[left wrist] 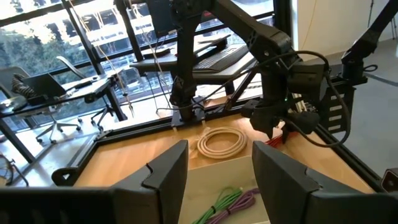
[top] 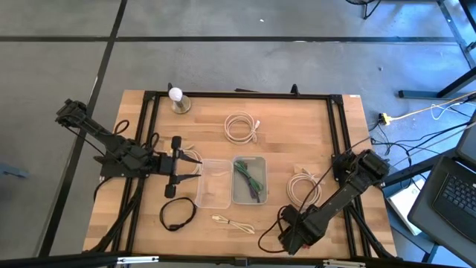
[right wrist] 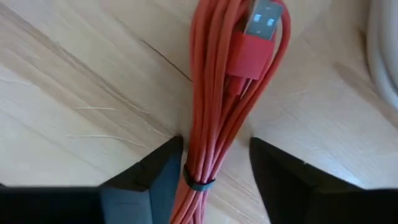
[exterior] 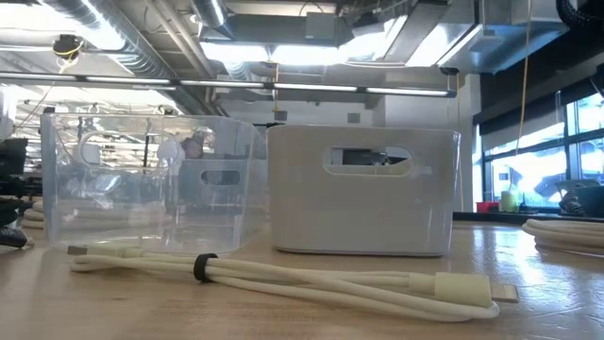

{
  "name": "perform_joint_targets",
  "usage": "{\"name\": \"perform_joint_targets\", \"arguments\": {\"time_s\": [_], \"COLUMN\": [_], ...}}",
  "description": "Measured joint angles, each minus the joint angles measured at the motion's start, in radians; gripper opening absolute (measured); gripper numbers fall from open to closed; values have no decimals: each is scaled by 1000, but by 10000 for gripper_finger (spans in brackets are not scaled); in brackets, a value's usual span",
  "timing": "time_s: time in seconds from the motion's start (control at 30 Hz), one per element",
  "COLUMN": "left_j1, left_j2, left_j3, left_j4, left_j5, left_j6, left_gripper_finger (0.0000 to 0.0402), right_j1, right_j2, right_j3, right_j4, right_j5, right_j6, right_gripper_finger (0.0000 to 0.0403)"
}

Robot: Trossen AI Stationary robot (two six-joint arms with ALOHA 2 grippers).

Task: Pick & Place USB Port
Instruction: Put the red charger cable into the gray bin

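USB cable bundles are the things to be moved here, and the one in hand now is a red cable (right wrist: 224,93), folded into a tight hank and lying flat on the wooden table (top: 297,126) near its front edge, on the right of the grey bin (top: 249,181). The right gripper (right wrist: 211,165) is low over it, its jaws spread with the hank running between the two fingers but not yet pinched, so I judge this pick as only lined up, with closing, lifting and carrying to a bin all left to do. One green and one purple cable (top: 250,179) already lie in the grey bin, which suggests part of the job is done; the clear bin (top: 213,182) touching it on the left looks empty. The left gripper (top: 181,165) hovers just left of the clear bin, jaws spread and holding nothing. Still loose around the grey bin are a white coil (top: 242,127) behind it, another white coil (top: 302,184) to its right, a black cable (top: 177,214) and a cream cable (top: 232,222) in front. The right-hand white coil lies close beside the red hank and could be snagged.
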Motion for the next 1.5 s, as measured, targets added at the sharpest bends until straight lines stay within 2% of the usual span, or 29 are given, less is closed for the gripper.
{"name": "perform_joint_targets", "arguments": {"time_s": [0.1, 0.2, 0.27, 0.37, 0.43, 0.47, 0.5, 0.53, 0.63, 0.7, 0.77, 0.83, 1.0, 1.07, 1.17, 1.33, 1.5], "left_j1": [0, 0, 0, 1, 1, 2, 2, 2, 7, 9, 14, 17, 16, 16, 16, 16, 16], "left_j2": [0, 0, 0, 0, 0, 0, 0, 0, 0, 0, 2, 3, 2, 2, 3, 3, 2], "left_j3": [0, 0, 0, 0, 0, 0, 0, 0, 0, 0, 1, 0, 0, 0, 0, 0, 0], "left_j4": [2, 2, 2, 2, 3, 2, 2, 5, 15, 18, 32, 24, 31, 31, 29, 28, 27], "left_j5": [-1, -2, -12, -27, -29, -29, -28, -29, -32, -40, -39, -46, -50, -50, -51, -51, -51], "left_j6": [-1, -1, -1, -1, -1, -1, -1, -1, -1, 0, -1, -1, -1, -1, -2, -8, -8], "left_gripper_finger": [173, 173, 173, 173, 173, 173, 173, 173, 173, 173, 173, 173, 173, 173, 173, 173, 173], "right_j1": [3, 6, 11, 23, 32, 37, 40, 45, 31, 8, -17, -57, -179, -222, -298, -418, -515], "right_j2": [0, -1, -3, -6, -12, -13, -33, -66, -118, -124, -145, -182, -221, -242, -246, -255, -253], "right_j3": [1, 20, 50, 175, 285, 326, 355, 361, 421, 439, 456, 469, 498, 512, 511, 503, 500], "right_j4": [9, -14, -104, -410, -685, -753, -701, -648, -657, -703, -674, -606, -406, -301, -190, -130, -136], "right_j5": [6, 34, 54, 86, 102, 134, 202, 315, 627, 738, 846, 895, 874, 824, 695, 457, 340], "right_j6": [0, -19, -26, -17, 5, 24, 5, -16, -43, -97, -187, -322, -707, -839, -992, -1060, -1071], "right_gripper_finger": [126, 37, 27, 27, 27, 27, 27, 27, 27, 27, 27, 27, 27, 27, 27, 27, 27]}}
